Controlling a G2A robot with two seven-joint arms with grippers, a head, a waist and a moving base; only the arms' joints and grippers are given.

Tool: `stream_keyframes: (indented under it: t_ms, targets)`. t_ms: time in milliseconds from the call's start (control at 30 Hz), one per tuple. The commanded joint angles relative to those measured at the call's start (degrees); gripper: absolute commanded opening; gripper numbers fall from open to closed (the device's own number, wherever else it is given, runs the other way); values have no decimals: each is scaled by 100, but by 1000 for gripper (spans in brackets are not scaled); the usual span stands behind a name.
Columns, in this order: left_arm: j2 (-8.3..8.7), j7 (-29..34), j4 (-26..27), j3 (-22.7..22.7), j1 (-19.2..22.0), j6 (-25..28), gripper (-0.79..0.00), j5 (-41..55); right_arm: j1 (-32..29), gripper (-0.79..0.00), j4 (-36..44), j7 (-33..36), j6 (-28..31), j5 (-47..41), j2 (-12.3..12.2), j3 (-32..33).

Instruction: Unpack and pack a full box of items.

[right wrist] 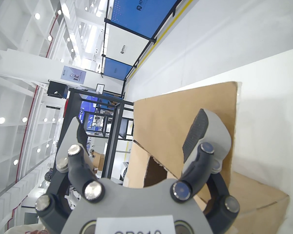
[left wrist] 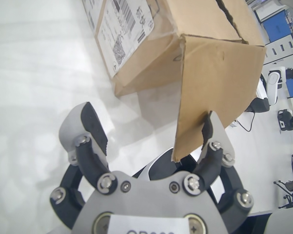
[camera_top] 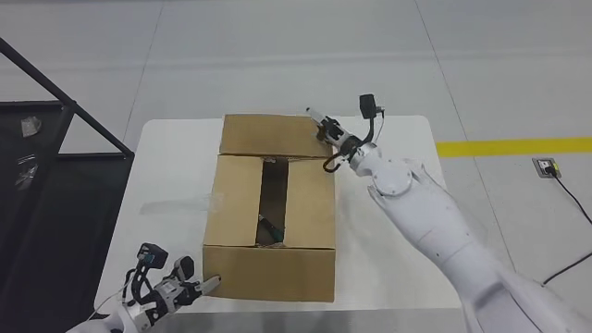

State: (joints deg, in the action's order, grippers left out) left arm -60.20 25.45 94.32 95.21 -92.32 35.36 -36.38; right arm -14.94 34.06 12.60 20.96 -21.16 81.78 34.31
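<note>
A: Left pincer point(left wrist: 149, 110), state?

B: Released, spread wide. A corner of the near flap point(left wrist: 217, 74) hangs between the fingers. One fingertip point(left wrist: 210, 122) touches the flap's edge. The other is clear of it, over the desk point(left wrist: 39, 74).

A: Right pincer point(right wrist: 139, 125)?

B: Also released and wide, grasping nothing. It sits at the far flap point(right wrist: 173, 113), which is folded outward. One pad is in front of the cardboard; cannot tell if it touches.

A: And the box point(camera_top: 310, 213)?

B: Mid-desk. The two long top flaps are nearly closed, with a dark slot point(camera_top: 274, 199) between them. The left pincer is by the near left corner, the right pincer at the far right.
</note>
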Motion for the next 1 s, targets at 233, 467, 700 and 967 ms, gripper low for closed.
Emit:
stream_keyframes:
  t_ms: [233, 467, 700, 967]
  targets:
    - [26, 65, 97, -51, 53, -17, 0, -111, 144, 0, -973, 420, 440, -355, 364, 104]
    - [70, -117, 163, 413, -165, 284, 0, 847, -49, 0, -662, 2028, 1475, -1259, 391, 523]
    - [61, -152, -4, 515, 49, -778, 0, 1438, -319, 0, 51, 4007, 789, -1637, 365, 597]
    - [-41, -605, -86, -220, 611, -2097, 0, 739, -320, 0, 148, 3958, 504, -1383, 370, 526]
